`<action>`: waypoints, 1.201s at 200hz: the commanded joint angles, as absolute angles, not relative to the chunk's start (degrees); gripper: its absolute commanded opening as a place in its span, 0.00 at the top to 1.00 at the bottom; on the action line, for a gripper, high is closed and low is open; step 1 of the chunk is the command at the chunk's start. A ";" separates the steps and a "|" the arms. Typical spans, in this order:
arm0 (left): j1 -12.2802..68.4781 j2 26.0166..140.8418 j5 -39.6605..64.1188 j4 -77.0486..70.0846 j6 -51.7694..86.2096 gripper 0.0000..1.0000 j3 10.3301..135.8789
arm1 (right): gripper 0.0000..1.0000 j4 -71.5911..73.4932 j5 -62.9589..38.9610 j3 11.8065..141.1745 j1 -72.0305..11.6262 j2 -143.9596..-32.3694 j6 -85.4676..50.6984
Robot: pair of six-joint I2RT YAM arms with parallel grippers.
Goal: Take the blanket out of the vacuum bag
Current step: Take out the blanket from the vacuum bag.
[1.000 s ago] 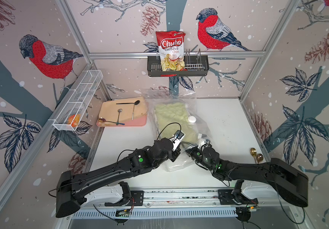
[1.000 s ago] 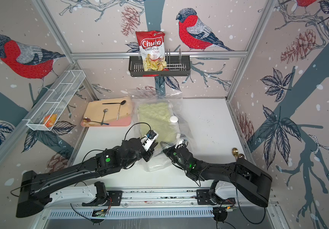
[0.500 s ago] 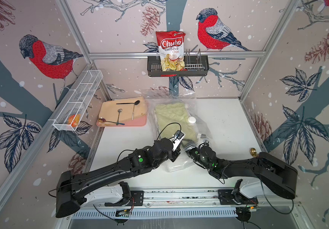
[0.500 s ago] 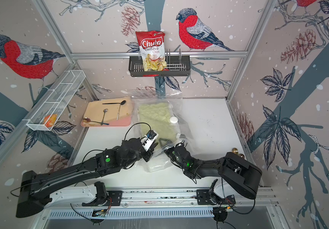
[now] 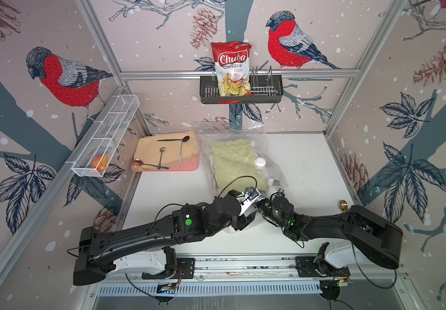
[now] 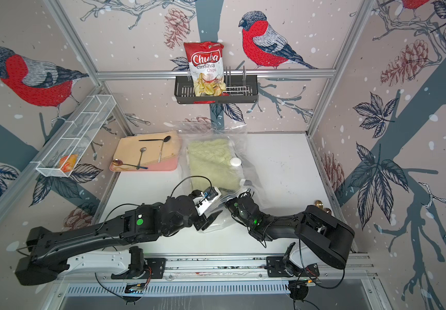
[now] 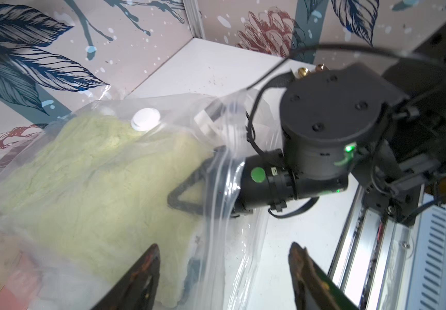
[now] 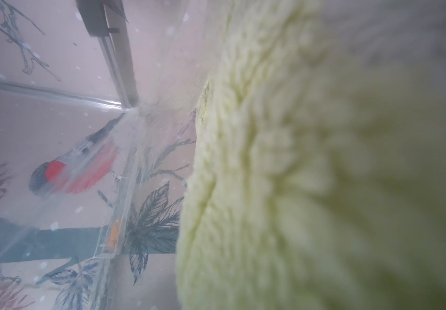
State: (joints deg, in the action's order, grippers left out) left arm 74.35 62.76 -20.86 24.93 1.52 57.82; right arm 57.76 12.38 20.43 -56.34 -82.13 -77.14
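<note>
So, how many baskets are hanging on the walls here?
2. A white wire basket hangs on the left wall. A black basket hangs on the back rail and holds the chips bag. I see no other, and none seems hidden.

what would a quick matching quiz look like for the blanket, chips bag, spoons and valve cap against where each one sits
Things:
1. blanket
2. chips bag
3. spoons
4. valve cap

Places:
a. on the tan board and pink tray, back left of the table
b. standing in the black wall rack
c. inside the vacuum bag
d. on the vacuum bag's top face

Pairs: 1-c, 2-b, 3-a, 4-d
</note>
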 commanded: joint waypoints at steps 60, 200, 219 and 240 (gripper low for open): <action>75.15 73.77 -34.39 28.00 -0.73 0.36 58.57 | 1.00 60.27 11.22 19.77 -56.15 -81.29 -77.24; 69.35 74.45 -47.71 15.39 -2.13 1.00 59.62 | 1.00 55.72 12.27 19.77 -59.09 -70.86 -75.02; 68.53 74.09 -47.46 14.76 -1.67 1.00 59.36 | 1.00 52.62 13.20 19.78 -60.16 -67.78 -74.38; 68.03 74.09 -47.75 14.47 -1.52 1.00 59.14 | 1.00 49.00 16.26 19.11 -63.20 -64.57 -73.33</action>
State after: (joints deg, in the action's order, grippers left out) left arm 68.62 74.39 -47.53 17.69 -1.89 59.40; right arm 52.90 12.86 19.51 -60.80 -67.37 -75.72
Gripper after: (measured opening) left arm 0.053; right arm 0.067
